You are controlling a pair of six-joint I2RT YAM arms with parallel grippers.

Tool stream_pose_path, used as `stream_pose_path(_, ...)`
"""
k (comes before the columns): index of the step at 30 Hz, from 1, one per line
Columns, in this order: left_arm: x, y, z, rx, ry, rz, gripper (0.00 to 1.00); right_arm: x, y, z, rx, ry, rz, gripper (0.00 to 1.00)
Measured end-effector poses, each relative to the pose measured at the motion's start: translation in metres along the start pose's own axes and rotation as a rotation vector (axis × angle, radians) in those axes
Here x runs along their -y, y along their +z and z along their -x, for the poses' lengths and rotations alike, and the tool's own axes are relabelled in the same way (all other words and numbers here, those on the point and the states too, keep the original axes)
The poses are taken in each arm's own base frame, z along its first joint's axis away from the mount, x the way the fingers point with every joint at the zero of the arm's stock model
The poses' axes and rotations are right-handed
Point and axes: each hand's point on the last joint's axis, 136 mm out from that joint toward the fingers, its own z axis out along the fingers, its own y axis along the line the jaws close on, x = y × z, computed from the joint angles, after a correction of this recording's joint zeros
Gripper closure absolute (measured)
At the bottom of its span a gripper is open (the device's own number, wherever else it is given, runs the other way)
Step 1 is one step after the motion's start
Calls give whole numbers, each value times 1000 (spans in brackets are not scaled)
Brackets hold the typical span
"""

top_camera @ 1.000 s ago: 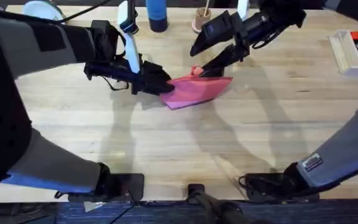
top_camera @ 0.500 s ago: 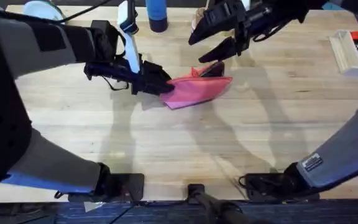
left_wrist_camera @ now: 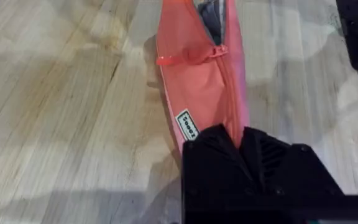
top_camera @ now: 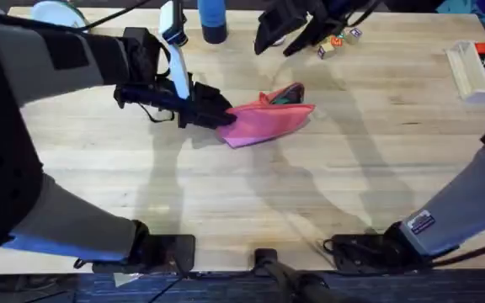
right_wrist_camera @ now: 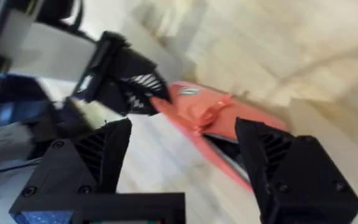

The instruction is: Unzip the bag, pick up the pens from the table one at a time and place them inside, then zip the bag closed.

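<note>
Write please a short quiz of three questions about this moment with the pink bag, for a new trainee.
1. True or false: the left gripper is shut on the bag.
2. Right gripper: (a) open, holding nothing; (b) shut on the zipper pull; (c) holding a pen.
3. Fill in: the bag lies on the ____.

Key: 1 true; 2 a; 3 table.

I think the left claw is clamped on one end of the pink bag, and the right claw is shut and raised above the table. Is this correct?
Not quite. The right claw is open, not shut: the right wrist view shows its two fingers set wide apart with nothing between them. The rest holds: the left claw is clamped on one end of the pink bag, and the right claw is raised above the table.
</note>
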Motion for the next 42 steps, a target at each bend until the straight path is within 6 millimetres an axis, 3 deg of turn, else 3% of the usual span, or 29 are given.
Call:
stream_pose_path(9,0,0,0,0,0,0,959,15,-15,16,31,-9,-231,4)
stream_pose_path(13,0,0,0,0,0,0,959,14,-11,15,22,11,-289,4)
stream_pose_path(15,0,0,0,0,0,0,959,4,-4,14,6,0,-306,4)
stream_pose_path(21,0,0,0,0,0,0,959,-13,5,12,-8,-41,-317,4)
stream_pose_path(25,0,0,0,0,0,0,959,-21,1,12,4,-63,-325,4)
stream_pose_path(42,0,0,0,0,0,0,958,-22,-4,12,15,-56,-334,4)
